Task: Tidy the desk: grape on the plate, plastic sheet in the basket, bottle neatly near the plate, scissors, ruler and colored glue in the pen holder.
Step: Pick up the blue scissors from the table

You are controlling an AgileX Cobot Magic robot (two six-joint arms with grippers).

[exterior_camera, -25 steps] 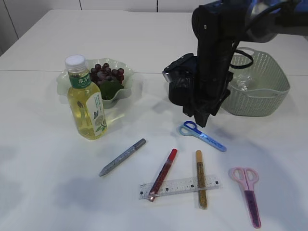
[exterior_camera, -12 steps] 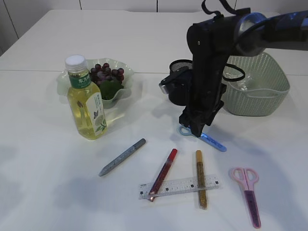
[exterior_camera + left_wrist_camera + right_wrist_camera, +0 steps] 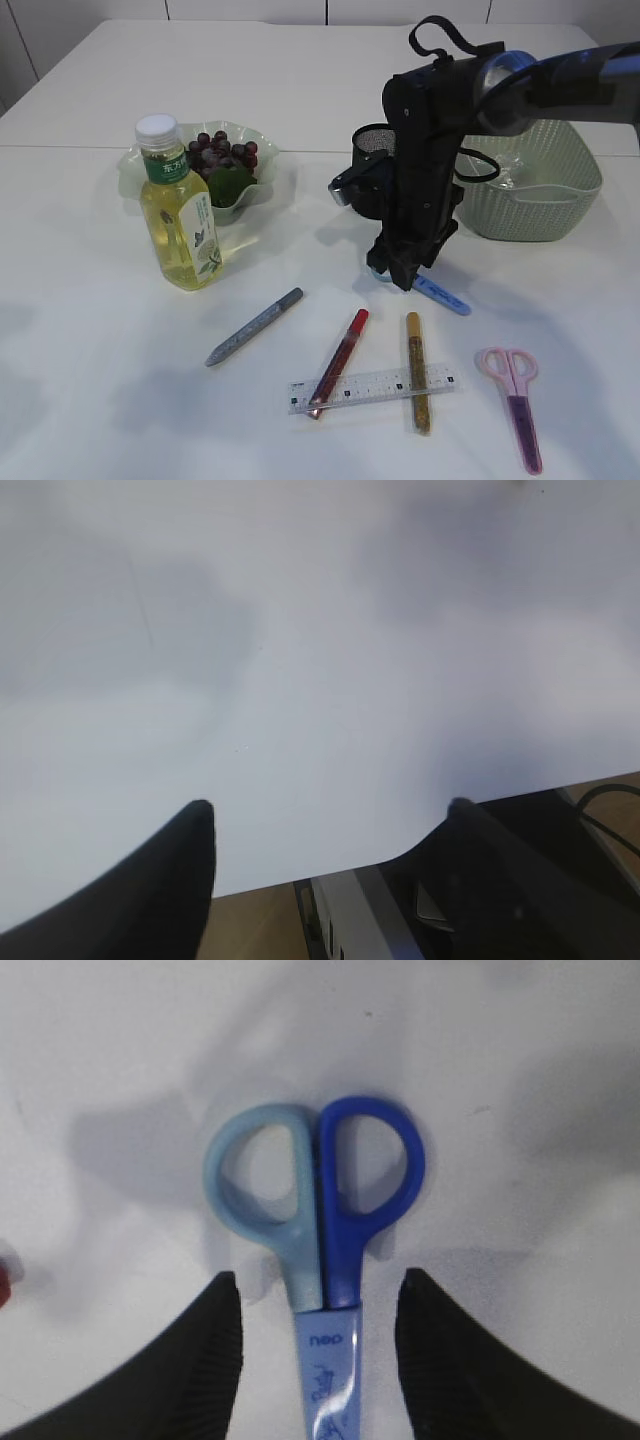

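Right gripper (image 3: 318, 1305) hangs low over the white table (image 3: 90, 340), jaws parted and holding nothing, straddling the neck of the blue-handled scissors (image 3: 318, 1210) (two-tone loops, pale blue and dark blue, lying flat just in front of the black mesh pen holder (image 3: 372, 140)). To grasp well, I judge it should descend straight until the fingertips nearly brush the table, then close across the neck below the loops, keeping the blades centred so they do not twist.
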